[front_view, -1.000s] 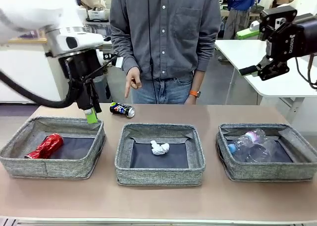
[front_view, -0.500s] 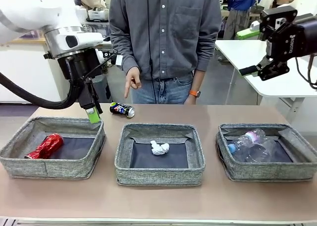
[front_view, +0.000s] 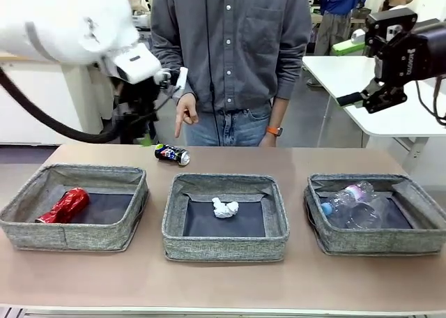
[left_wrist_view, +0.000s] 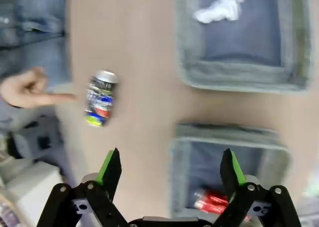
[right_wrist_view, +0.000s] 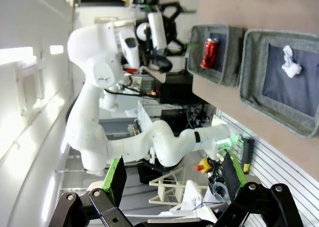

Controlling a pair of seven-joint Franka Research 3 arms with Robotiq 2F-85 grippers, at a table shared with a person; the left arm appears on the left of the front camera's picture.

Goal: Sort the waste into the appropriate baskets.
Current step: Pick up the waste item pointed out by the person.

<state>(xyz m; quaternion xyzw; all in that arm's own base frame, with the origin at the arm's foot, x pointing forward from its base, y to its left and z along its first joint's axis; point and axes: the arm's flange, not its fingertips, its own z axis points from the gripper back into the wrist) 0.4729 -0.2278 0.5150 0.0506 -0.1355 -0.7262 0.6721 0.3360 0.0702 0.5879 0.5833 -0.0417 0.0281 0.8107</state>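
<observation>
Three grey baskets stand in a row on the desk (front_view: 223,283). The left basket (front_view: 132,199) holds the red can (front_view: 64,206), the middle basket (front_view: 174,224) the paper ball (front_view: 224,208), and the right basket (front_view: 317,227) clear bottles (front_view: 352,199): we read this as one class of waste per basket. The dark can (front_view: 171,154) lies on its side on the bare desk, behind the gap between the left and middle baskets. A person's hand (front_view: 185,114) points down at it, presumably marking the next item. The left pincer (left_wrist_view: 169,170) hangs above the desk with its jaws spread wide and empty, the dark can ahead of it. The right pincer (right_wrist_view: 172,179) is raised well clear, likewise spread and empty, and we judge it idle.
</observation>
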